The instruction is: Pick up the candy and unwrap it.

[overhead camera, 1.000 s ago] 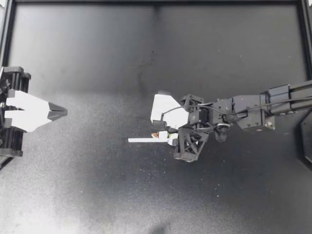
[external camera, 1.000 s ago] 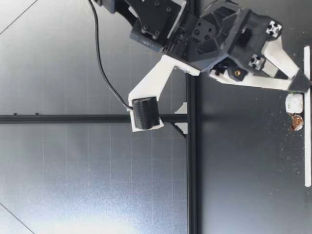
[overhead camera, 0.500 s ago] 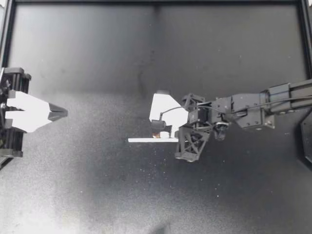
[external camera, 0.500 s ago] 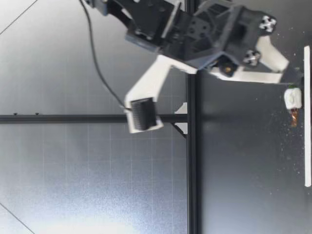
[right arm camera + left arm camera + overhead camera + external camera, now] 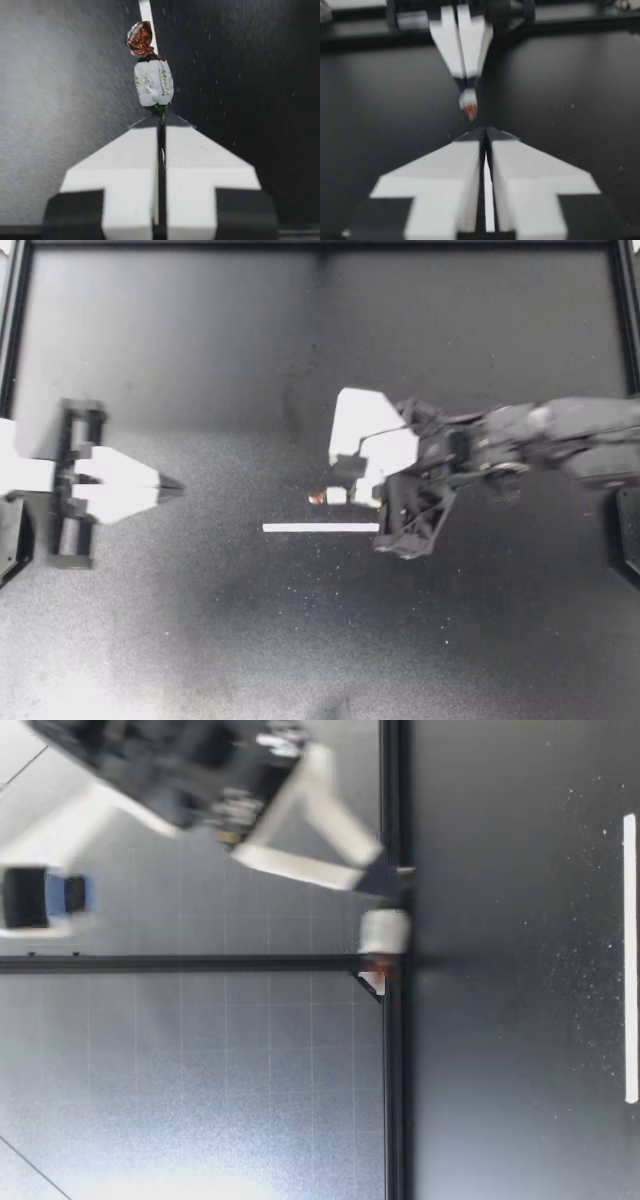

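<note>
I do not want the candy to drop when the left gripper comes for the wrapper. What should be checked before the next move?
1. Grip: right gripper shut on one twisted end of the candy: ok.
2. Height: candy hangs above the table: ok.
3. Target: free brown wrapper end exposed, pointing away from the right gripper: ok.
4. Alignment: candy straight ahead of the left gripper: ok.
5. Left gripper open to take the end: not ok, it is only slightly open.
</note>
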Action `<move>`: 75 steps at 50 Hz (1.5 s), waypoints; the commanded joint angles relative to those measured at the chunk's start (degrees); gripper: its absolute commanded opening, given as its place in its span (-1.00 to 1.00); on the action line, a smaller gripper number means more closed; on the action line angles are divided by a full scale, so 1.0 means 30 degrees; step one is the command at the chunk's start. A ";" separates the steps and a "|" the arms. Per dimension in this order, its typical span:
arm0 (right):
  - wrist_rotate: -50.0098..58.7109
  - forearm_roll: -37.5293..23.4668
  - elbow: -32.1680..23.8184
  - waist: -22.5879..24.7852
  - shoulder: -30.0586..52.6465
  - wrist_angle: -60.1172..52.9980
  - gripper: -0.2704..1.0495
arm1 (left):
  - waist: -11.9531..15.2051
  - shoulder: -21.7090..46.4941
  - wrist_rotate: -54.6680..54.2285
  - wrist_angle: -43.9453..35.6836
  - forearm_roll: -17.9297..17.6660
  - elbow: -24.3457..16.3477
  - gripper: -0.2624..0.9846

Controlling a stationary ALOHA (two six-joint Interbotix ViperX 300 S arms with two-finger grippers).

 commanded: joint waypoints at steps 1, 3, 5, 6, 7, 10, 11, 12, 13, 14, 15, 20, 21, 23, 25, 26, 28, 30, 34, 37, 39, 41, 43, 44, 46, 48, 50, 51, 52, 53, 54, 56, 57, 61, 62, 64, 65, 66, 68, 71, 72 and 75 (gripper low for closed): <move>0.0029 0.0234 -0.0352 -0.0029 -0.0791 0.0000 -0.84 | 0.0029 0.0996 0.0029 -0.0645 -0.0029 -0.0850 -0.30; 0.0088 0.0293 -0.0352 -0.0029 -0.0820 0.0000 -0.84 | 0.0029 0.1465 0.0029 -0.0850 -0.0029 -0.0996 -0.20; 0.0176 0.0352 -0.0410 -0.0029 -0.0820 0.0000 -0.84 | 0.0029 0.1963 0.0029 -0.1025 -0.0059 -0.1230 -0.09; 0.0176 0.0352 -0.0469 -0.0029 -0.0820 0.0000 -0.84 | 0.0029 0.2373 0.0029 -0.1084 -0.0059 -0.1377 -0.02; 0.0234 0.0381 -0.0498 -0.0029 -0.0820 0.0000 -0.84 | 0.0029 0.2637 0.0029 -0.1201 -0.0059 -0.1465 0.03; 0.0322 0.0410 -0.0645 0.0000 -0.0820 0.0000 -0.84 | 0.0029 0.3516 0.0029 -0.1436 -0.0059 -0.1875 0.12; 0.0293 0.0410 -0.0703 0.0000 -0.0820 0.0000 -0.84 | 0.0029 0.3779 0.0088 -0.1553 -0.0059 -0.1992 0.12; 0.0322 0.0439 -0.0762 0.0000 -0.0850 0.0000 -0.84 | 0.0029 0.4072 0.0146 -0.1670 -0.0059 -0.2168 0.12; 0.0381 0.0439 -0.0820 0.0029 -0.0850 0.0000 -0.84 | 0.0029 0.4424 0.0234 -0.1816 -0.0059 -0.2314 0.12; 0.0381 0.0439 -0.0879 0.0029 -0.0850 0.0000 -0.84 | 0.0029 0.4746 0.0293 -0.1963 -0.0059 -0.2461 0.12; 0.0410 0.0439 -0.0937 0.0059 -0.0850 0.0000 -0.84 | 0.0059 0.5039 0.0352 -0.2109 -0.0059 -0.2578 0.12; 0.0498 0.0645 -0.1230 0.0146 -0.0850 0.0000 -0.84 | 0.0088 0.6563 0.0937 -0.2900 -0.0059 -0.3311 0.13; 0.0557 0.0732 -0.1289 0.0146 -0.0850 0.0000 -0.84 | 0.0088 0.6768 0.1113 -0.3018 -0.0088 -0.3457 0.13; 0.0557 0.0850 -0.1318 0.0146 -0.0850 0.0000 -0.84 | 0.0117 0.7119 0.1465 -0.3223 -0.0205 -0.3691 0.13; 0.0557 0.0967 -0.1318 0.0146 -0.0850 0.0000 -0.84 | 0.0088 0.7354 0.1729 -0.3369 -0.0352 -0.3896 0.13; 0.0557 0.1055 -0.1318 0.0176 -0.0850 0.0000 -0.84 | 0.0088 0.7441 0.1904 -0.3369 -0.0439 -0.3984 0.13; 0.0557 0.1201 -0.1318 0.0146 -0.0850 0.0000 -0.84 | 0.0088 0.7559 0.2197 -0.3369 -0.0645 -0.4189 0.13; 0.0557 0.1406 -0.1289 0.0176 -0.0850 0.0000 -0.84 | 0.0088 0.7617 0.2373 -0.3398 -0.0762 -0.4307 0.13; 0.0527 0.1553 -0.1289 0.0205 -0.0820 -0.0029 -0.84 | 0.0088 0.7705 0.2666 -0.3369 -0.0850 -0.4541 0.13; 0.0557 0.1611 -0.1289 0.0264 -0.0820 -0.0059 -0.84 | 0.0088 0.7793 0.2754 -0.3369 -0.0879 -0.4629 0.13; 0.0557 0.1611 -0.1318 0.0293 -0.0820 -0.0088 -0.84 | 0.0117 0.7881 0.2812 -0.3369 -0.0850 -0.4687 0.13; 0.0557 0.1611 -0.1318 0.0322 -0.0791 -0.0117 -0.84 | 0.0088 0.7969 0.2842 -0.3369 -0.0879 -0.4746 0.13; 0.0557 0.1611 -0.1318 0.0322 -0.0791 -0.0146 -0.84 | 0.0088 0.8027 0.2871 -0.3340 -0.0879 -0.4805 0.13; 0.0557 0.1611 -0.1348 0.0322 -0.0791 -0.0146 -0.84 | 0.0088 0.8057 0.2871 -0.3340 -0.0850 -0.4863 0.13; 0.0557 0.1641 -0.1348 0.0322 -0.0791 -0.0146 -0.84 | 0.0088 0.8145 0.2900 -0.3340 -0.0879 -0.4922 0.13; 0.0557 0.1670 -0.1348 0.0322 -0.0762 -0.0146 -0.84 | 0.0088 0.8203 0.2959 -0.3311 -0.0879 -0.4980 0.13; 0.0557 0.1670 -0.1377 0.0322 -0.0762 -0.0205 -0.84 | 0.0088 0.8320 0.2959 -0.3281 -0.0850 -0.5068 0.13; 0.0557 0.1670 -0.1377 0.0322 -0.0732 -0.0205 -0.84 | 0.0088 0.8379 0.2959 -0.3281 -0.0879 -0.5098 0.13; 0.0557 0.1670 -0.1377 0.0293 -0.0762 -0.0234 -0.84 | 0.0088 0.8438 0.2988 -0.3252 -0.0850 -0.5156 0.13; 0.0557 0.1670 -0.1406 0.0293 -0.0732 -0.0264 -0.84 | 0.0088 0.8467 0.2988 -0.3252 -0.0850 -0.5186 0.13; 0.0557 0.1670 -0.1406 0.0322 -0.0732 -0.0293 -0.84 | 0.0088 0.8525 0.2988 -0.3223 -0.0850 -0.5244 0.13; 0.0557 0.1670 -0.1406 0.0293 -0.0732 -0.0352 -0.84 | 0.0088 0.8613 0.3018 -0.3223 -0.0879 -0.5332 0.13; 0.0557 0.1670 -0.1436 0.0293 -0.0732 -0.0381 -0.84 | 0.0117 0.8672 0.3018 -0.3223 -0.0850 -0.5361 0.12; 0.0557 0.1670 -0.1436 0.0322 -0.0732 -0.0469 -0.84 | 0.0088 0.8818 0.2988 -0.3223 -0.0850 -0.5479 0.12; 0.0557 0.1670 -0.1436 0.0322 -0.0732 -0.0469 -0.84 | 0.0088 0.8818 0.2988 -0.3223 -0.0879 -0.5508 0.12; 0.0557 0.1670 -0.1436 0.0293 -0.0732 -0.0469 -0.84 | 0.0117 0.8848 0.2959 -0.3223 -0.0879 -0.5537 0.12; 0.0557 0.1670 -0.1436 0.0322 -0.0703 -0.0469 -0.84 | 0.0088 0.8848 0.2959 -0.3223 -0.0879 -0.5537 0.12; 0.0557 0.1670 -0.1436 0.0322 -0.0703 -0.0469 -0.84 | 0.0088 0.8848 0.2959 -0.3223 -0.0879 -0.5537 0.12; 0.0557 0.1670 -0.1436 0.0322 -0.0703 -0.0469 -0.84 | 0.0088 0.8818 0.2900 -0.3223 -0.0908 -0.5537 0.11; 0.0557 0.1670 -0.1406 0.0322 -0.0703 -0.0469 -0.84 | 0.0117 0.8760 0.2900 -0.3223 -0.0908 -0.5537 0.08; 0.0557 0.1670 -0.1406 0.0322 -0.0703 -0.0469 -0.84 | 0.0117 0.8760 0.2900 -0.3223 -0.0879 -0.5537 0.06; 0.0557 0.1670 -0.1377 0.0322 -0.0674 -0.0469 -0.84 | 0.0088 0.8730 0.2871 -0.3223 -0.0908 -0.5479 -0.04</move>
